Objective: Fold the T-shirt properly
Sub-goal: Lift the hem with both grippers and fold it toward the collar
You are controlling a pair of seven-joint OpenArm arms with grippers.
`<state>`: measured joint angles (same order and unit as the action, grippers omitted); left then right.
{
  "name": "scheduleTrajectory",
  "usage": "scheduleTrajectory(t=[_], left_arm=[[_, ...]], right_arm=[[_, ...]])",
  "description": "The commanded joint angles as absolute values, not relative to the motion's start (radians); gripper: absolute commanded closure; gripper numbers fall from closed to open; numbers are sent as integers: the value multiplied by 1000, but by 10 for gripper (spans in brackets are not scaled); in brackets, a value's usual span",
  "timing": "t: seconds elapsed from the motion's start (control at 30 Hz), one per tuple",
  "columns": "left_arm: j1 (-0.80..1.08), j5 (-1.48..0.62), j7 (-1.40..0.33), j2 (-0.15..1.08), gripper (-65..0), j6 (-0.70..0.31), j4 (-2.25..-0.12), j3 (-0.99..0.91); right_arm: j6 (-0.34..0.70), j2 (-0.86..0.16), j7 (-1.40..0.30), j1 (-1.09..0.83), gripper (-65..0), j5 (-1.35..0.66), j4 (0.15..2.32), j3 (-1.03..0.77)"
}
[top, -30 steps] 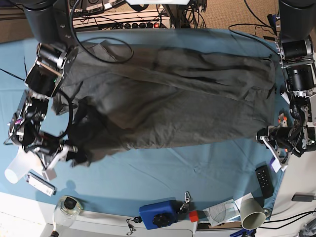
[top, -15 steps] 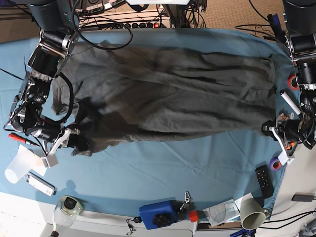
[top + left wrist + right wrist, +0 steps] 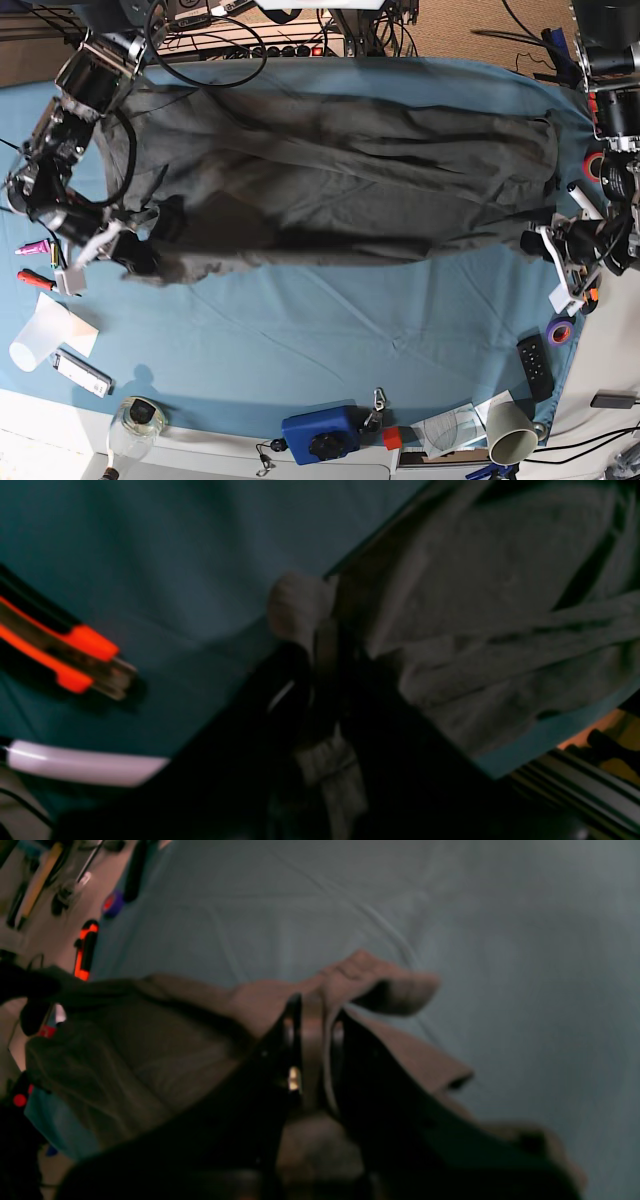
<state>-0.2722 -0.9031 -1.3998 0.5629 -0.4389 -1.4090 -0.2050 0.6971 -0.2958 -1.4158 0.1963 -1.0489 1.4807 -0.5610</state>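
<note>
Since the earlier frames, both grippers have been drawn toward the far edge of the table, and the near hem of the T-shirt [image 3: 330, 180] has been pulled back with them, so that more blue tablecloth [image 3: 330, 340] is bared along the near side. The right gripper [image 3: 135, 245] is seen at the base view's left, its jaws clamped on a bunched corner of the grey fabric [image 3: 350, 985], which is pinched between the two black fingers [image 3: 280, 1040] in the right wrist view. The left gripper [image 3: 545, 245] is seen at the base view's right, likewise closed on a fold of the shirt [image 3: 500, 605]; a tuft of cloth is seen protruding past its tips in the blurred left wrist view. The T-shirt is spread lengthwise across the middle of the table, stretched between the two grippers, wrinkled, with its far edge near the table's far edge. An orange-and-black utility knife [image 3: 65, 655] is seen lying on the tablecloth just beside the left gripper. A blue box [image 3: 320, 432] and a remote control [image 3: 535, 365] are seen at the near edge.
</note>
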Motion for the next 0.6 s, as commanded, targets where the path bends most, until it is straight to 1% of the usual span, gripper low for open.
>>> scheduleTrajectory(t=[0.0, 0.27, 0.43, 0.57], left_arm=[[-285, -921, -1396, 585, 0, -443, -1425, -213], [-263, -921, -1396, 585, 0, -443, -1436, -224], [-263, -927, -1396, 585, 0, -443, -1472, -316], [-260, -998, -1396, 588, 0, -471, -1475, -392]], right_arm=[[698, -313, -1396, 211, 0, -1094, 1498, -579], [698, -314, -1396, 180, 0, -1134, 1499, -685], [698, -325, -1396, 168, 0, -1146, 1499, -711], [698, -344, -1396, 148, 0, -1163, 1500, -710]])
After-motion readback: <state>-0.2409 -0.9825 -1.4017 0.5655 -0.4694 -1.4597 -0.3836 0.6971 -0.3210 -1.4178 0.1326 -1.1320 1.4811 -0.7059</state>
